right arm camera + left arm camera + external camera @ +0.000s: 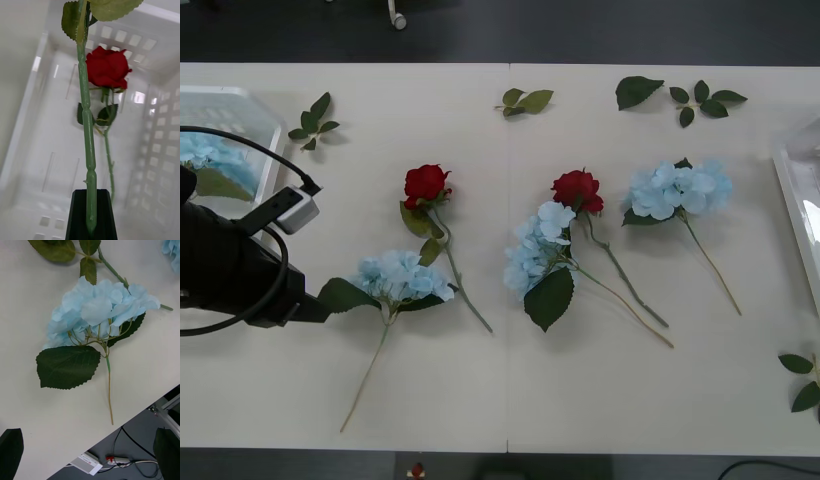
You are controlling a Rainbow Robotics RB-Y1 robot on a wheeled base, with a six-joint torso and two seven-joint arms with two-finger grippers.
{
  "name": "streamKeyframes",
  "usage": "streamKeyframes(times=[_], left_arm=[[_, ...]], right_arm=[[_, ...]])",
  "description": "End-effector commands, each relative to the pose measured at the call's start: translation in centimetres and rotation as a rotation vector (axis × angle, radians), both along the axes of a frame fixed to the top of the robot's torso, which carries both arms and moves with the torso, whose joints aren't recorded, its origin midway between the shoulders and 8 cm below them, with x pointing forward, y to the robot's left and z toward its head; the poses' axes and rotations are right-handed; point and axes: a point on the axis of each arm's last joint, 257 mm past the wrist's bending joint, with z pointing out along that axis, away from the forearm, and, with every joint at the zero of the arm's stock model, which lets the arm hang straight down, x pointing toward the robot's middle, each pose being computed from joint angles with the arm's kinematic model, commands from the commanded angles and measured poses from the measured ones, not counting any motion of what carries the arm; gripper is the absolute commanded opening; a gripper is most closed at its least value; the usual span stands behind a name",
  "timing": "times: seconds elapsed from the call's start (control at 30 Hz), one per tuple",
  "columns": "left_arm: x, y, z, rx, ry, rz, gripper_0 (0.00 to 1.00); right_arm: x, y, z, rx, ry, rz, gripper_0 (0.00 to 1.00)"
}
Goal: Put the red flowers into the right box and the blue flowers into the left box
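Right wrist view: hand gripping rose stem

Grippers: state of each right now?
Left gripper: open, empty, above a blue flower on the table.
Right gripper: shut on a red flower's stem, over the right box.

Your front camera looks down from above the arms on the whole counter. Your left wrist camera hangs close over a blue flower both views share. Your right wrist camera peers closely into a white box
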Motion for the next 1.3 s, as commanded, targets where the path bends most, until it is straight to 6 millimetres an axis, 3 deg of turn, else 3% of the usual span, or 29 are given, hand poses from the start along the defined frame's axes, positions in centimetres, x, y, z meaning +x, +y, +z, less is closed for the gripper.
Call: streamKeyframes(times=[0.03,0.4,0.63,0.67,0.7,0.73,0.77,0.8,0.9,1.0,1.13,1.3], left_arm=[[-0.4,-0.5,-1.5,0.036,-0.019,-0.046,1.00],[0.1,-0.5,-6.8,0.039,-0.035,-0.044,1.00],[-0.2,-0.9,-9.6,0.022,0.024,-0.016,1.00],[-0.2,-1.0,-10.0,0.018,0.034,-0.006,1.00],[-0.2,-1.1,-10.2,0.015,0.039,-0.003,1.00],[-0.2,-1.4,-10.5,0.011,0.047,-0.001,1.00],[-0.2,-1.6,-10.6,0.011,0.047,-0.002,1.00],[-0.2,-2.0,-10.9,0.011,0.051,-0.005,1.00],[-0.4,-2.6,-11.5,0.007,0.064,0.015,1.00],[-0.4,-3.3,-12.0,0.008,0.061,0.017,1.00],[-0.1,-3.9,-12.7,0.014,0.044,0.029,1.00],[0.3,-4.5,-13.8,0.031,0.028,0.053,1.00]], right_arm=[[-0.3,-2.5,-0.6,-0.038,-0.010,-0.050,0.00],[-0.2,-4.9,-5.3,-0.064,-0.057,-0.170,0.00],[0.1,-5.5,-5.8,-0.107,-0.075,-0.185,0.00],[0.1,-5.7,-5.7,-0.118,-0.077,-0.186,0.04],[0.2,-5.7,-5.6,-0.124,-0.075,-0.183,0.15],[0.4,-5.8,-5.4,-0.139,-0.076,-0.175,0.33],[0.4,-5.8,-5.4,-0.147,-0.072,-0.170,0.41],[0.5,-5.8,-5.3,-0.168,-0.066,-0.157,0.60],[0.9,-5.1,-5.1,-0.187,-0.036,-0.110,0.80],[1.1,-4.2,-4.8,-0.176,-0.006,-0.071,0.88],[1.8,-2.5,-4.0,-0.141,0.012,-0.023,0.89],[3.1,1.3,-2.5,-0.085,0.036,0.080,0.89]])
